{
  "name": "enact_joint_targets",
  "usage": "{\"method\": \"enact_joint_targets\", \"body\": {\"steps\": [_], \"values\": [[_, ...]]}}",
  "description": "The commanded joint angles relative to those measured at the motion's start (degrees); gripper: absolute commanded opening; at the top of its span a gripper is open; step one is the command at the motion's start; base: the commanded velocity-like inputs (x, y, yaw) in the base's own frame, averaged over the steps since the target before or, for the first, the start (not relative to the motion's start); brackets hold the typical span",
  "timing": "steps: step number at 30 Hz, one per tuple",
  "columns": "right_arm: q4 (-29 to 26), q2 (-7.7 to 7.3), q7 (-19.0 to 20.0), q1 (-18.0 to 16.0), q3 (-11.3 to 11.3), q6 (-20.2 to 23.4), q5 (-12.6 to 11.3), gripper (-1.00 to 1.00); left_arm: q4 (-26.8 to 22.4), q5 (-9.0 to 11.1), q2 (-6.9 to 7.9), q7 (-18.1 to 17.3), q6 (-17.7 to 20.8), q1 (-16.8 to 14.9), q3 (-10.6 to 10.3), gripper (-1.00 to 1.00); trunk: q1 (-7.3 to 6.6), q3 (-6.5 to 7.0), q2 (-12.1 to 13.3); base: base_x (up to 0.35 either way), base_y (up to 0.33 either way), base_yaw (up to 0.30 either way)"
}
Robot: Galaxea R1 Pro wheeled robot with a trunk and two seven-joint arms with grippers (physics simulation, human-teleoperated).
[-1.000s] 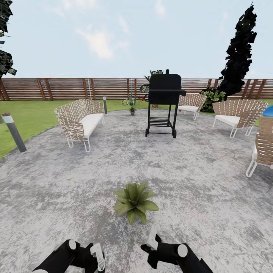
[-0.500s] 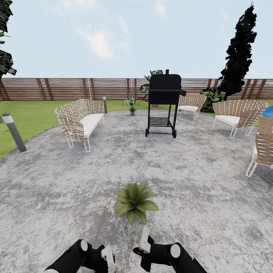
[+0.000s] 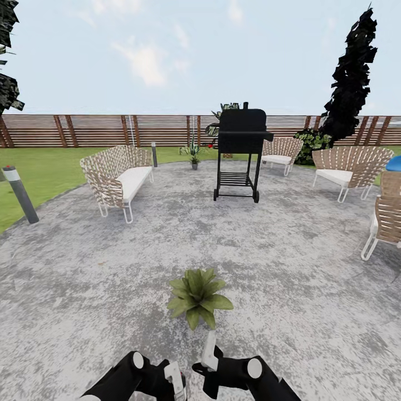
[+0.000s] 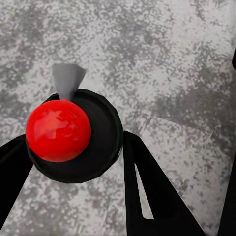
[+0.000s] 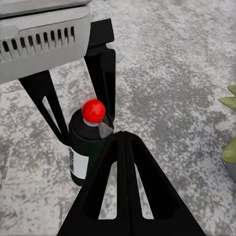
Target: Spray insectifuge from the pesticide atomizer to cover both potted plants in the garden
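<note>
Left claw [image 4: 73, 162] clamped round the black, red-topped spray bottle [image 4: 73, 135], low over grey stone patio [image 3: 278, 267]. Right claw [image 3: 207, 356] just beside; grip empty. Potted plant [image 3: 197, 297] close ahead.

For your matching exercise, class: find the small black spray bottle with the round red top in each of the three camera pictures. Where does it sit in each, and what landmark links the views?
Head view: I cannot make the small black spray bottle with the round red top out among the grippers at the bottom edge.
Left wrist view: left of centre, seen from above, between the left gripper fingers.
Right wrist view: centre-left, upright, left gripper straddling it.
Shared landmark: the mottled grey stone patio.
</note>
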Motion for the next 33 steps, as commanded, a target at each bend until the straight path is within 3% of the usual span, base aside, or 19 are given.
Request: {"method": "enact_joint_targets", "body": {"steps": [1,27,33], "values": [[-0.1,0.05,0.0,0.0,-0.1,-0.4,0.6,-1.00,-0.1,-0.4,-0.02,-0.2,-0.2,0.0,0.0,-1.00,-0.01,-0.06,0.0,0.000,0.000,0.000],[0.1,0.02,0.0,0.0,-0.1,-0.4,0.6,-1.00,0.0,0.5,-0.05,-2.2,-0.3,-0.1,0.2,-1.00,-0.01,-0.06,0.0,0.000,0.000,0.000],[0.1,0.04,0.0,0.0,-0.1,-0.4,0.6,-1.00,0.1,0.7,-0.32,-2.7,-0.3,-1.4,0.4,-1.00,-0.01,-0.06,0.0,0.000,0.000,0.000]]}}
